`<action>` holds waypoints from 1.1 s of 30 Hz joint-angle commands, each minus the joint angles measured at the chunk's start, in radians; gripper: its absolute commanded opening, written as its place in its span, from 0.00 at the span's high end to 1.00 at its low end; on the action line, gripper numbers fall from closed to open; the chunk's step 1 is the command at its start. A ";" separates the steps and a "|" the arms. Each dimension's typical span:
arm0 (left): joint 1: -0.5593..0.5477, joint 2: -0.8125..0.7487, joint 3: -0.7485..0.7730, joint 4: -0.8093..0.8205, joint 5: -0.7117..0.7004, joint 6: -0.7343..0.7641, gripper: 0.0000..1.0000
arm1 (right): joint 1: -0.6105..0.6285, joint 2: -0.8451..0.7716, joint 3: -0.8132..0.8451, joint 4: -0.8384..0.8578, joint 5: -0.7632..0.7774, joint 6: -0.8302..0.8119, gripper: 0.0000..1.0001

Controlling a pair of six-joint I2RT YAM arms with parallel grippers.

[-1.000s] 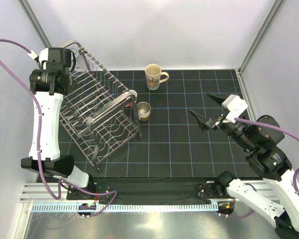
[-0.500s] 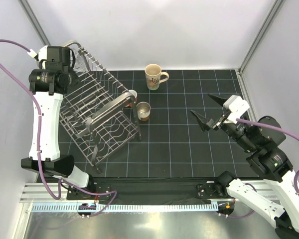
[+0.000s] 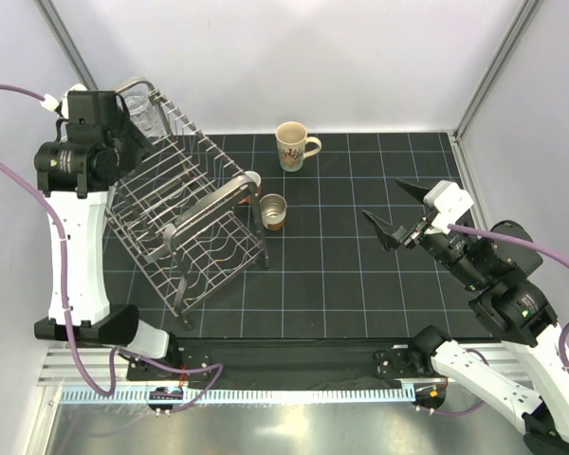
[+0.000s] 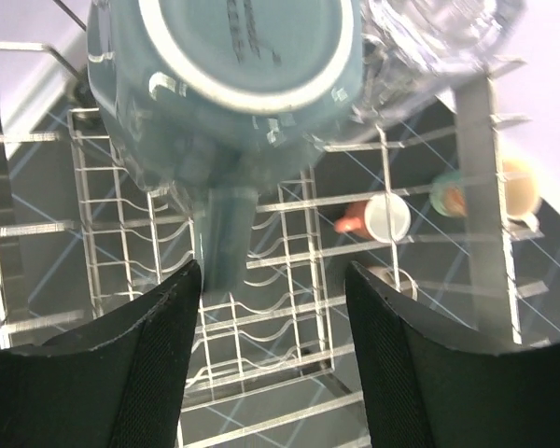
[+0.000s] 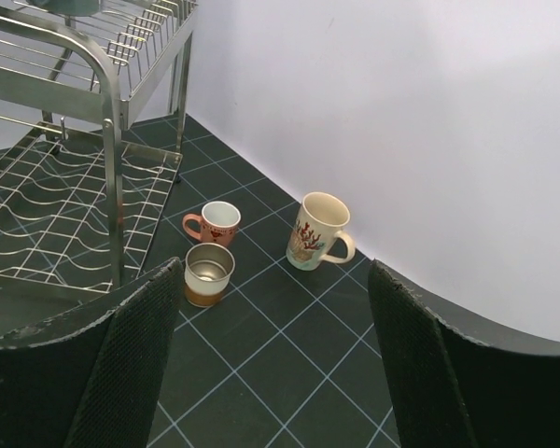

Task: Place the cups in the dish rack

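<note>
The silver wire dish rack [image 3: 185,204] stands at the left. A grey-teal mug [image 4: 233,84] lies in it with its base toward my left wrist camera, and a clear glass [image 4: 429,37] sits beside it, also showing from above [image 3: 144,116]. My left gripper [image 4: 273,271] is open and empty, just above the rack's far left end. The cream mug [image 3: 292,145], the salmon-pink mug [image 3: 253,180] and the small brown-based cup [image 3: 273,211] stand on the mat right of the rack. My right gripper [image 3: 391,209] is open and empty, well right of them.
The rack's tubular loop handle [image 3: 213,204] rises between the rack and the pink mug. White walls close in the mat at the back and on both sides. The three loose cups also show in the right wrist view, with the pink mug farthest.
My left wrist has drawn back a little to the left and toward the near side, uncovering the clear glass in the rack. The right arm has not moved.
</note>
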 commanded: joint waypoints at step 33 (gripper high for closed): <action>0.006 -0.656 -0.245 0.256 0.840 0.115 0.11 | -0.073 0.767 0.400 -0.010 0.199 0.080 0.11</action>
